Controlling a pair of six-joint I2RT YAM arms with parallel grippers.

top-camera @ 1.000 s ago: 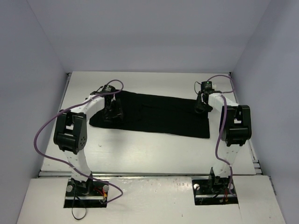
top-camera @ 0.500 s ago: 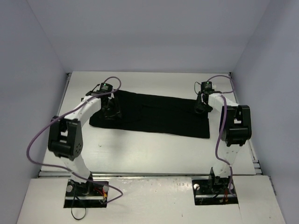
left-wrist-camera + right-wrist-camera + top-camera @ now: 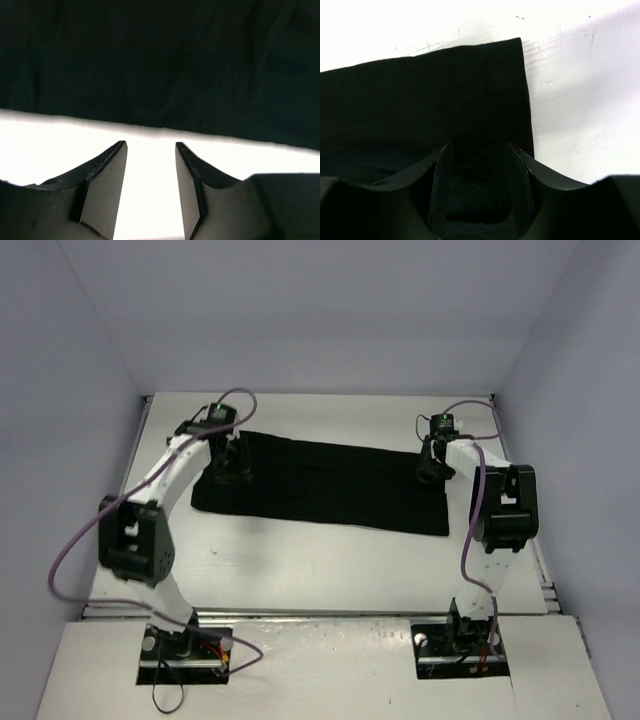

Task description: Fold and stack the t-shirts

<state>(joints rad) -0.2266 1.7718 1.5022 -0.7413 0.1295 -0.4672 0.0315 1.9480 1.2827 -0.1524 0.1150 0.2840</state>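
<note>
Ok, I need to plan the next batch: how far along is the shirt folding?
Done: the t-shirt lies as a flat, narrow strip, apparently folded lengthwise. In hand: the left gripper is open over bare table at the strip's left end; the right gripper sits over its right corner, grip unclear. Left: the crosswise folds and stacking; no other shirt shows.

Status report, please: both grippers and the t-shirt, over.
Left gripper open, empty, at t-shirt edge. Right gripper over its corner, grip unclear. No obstruction seen.

A robotics lab cell is indicated: white table (image 3: 330,560) boxed by plain walls (image 3: 320,310), two cabled arms (image 3: 168,478) bolted on.
</note>
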